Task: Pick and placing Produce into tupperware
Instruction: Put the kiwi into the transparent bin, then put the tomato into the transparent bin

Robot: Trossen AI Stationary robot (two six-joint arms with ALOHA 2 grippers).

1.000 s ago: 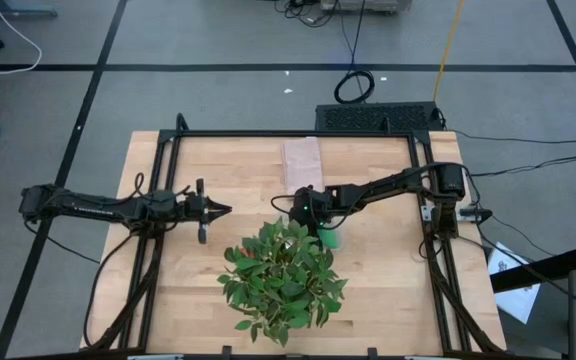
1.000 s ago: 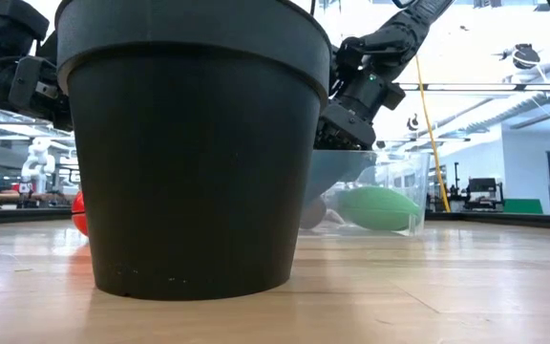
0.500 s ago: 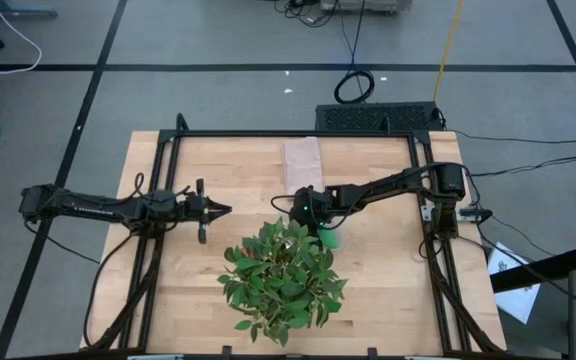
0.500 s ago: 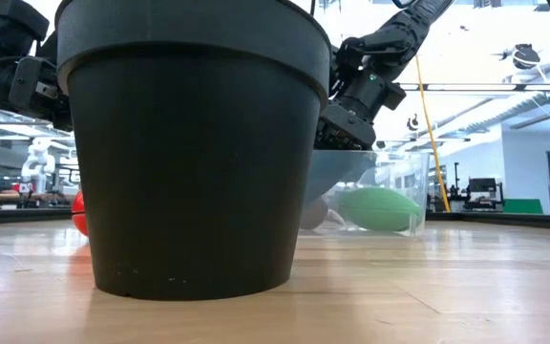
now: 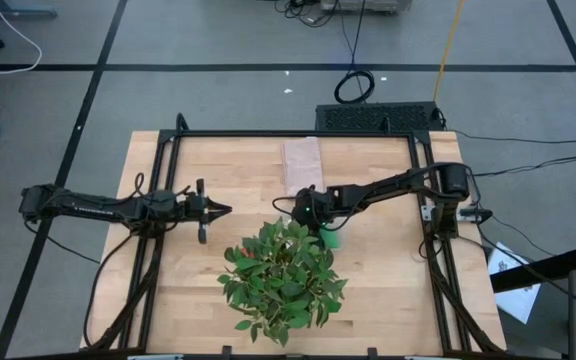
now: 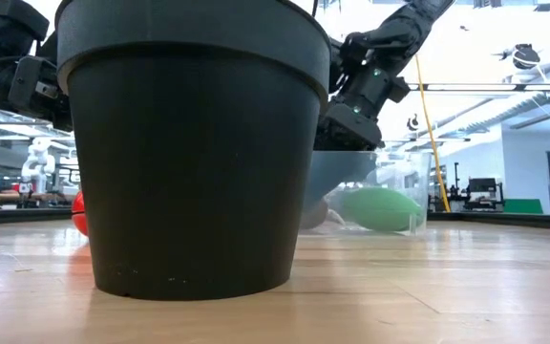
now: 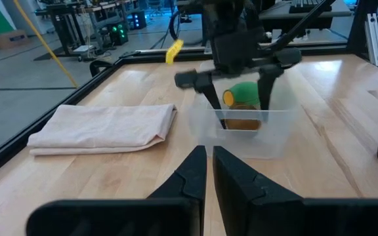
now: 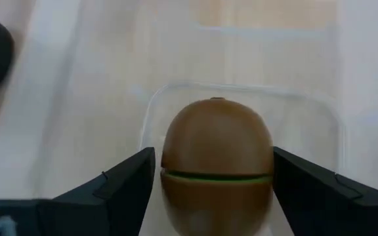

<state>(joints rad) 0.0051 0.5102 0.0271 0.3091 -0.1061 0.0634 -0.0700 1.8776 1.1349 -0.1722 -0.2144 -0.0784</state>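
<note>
My right gripper [image 7: 240,98] hangs over the tub [image 7: 241,134], fingers spread wide on either side of the kiwi [image 8: 216,164], clear of it. The kiwi lies in the tub with the green oval [image 6: 378,208] beside it. The tub sits just behind the plant pot [image 6: 194,143], near the cloth [image 7: 107,126]. The red piece [image 6: 79,212] lies on the table on the pot's far side. My left gripper [image 5: 211,210] waits left of the plant, fingers pressed together.

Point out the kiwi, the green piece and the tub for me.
kiwi [image 8: 216,154], right wrist view, middle of its brown top.
green piece [image 6: 380,208], low view, middle of its side.
tub [image 7: 272,139], left wrist view, its near clear wall.
</note>
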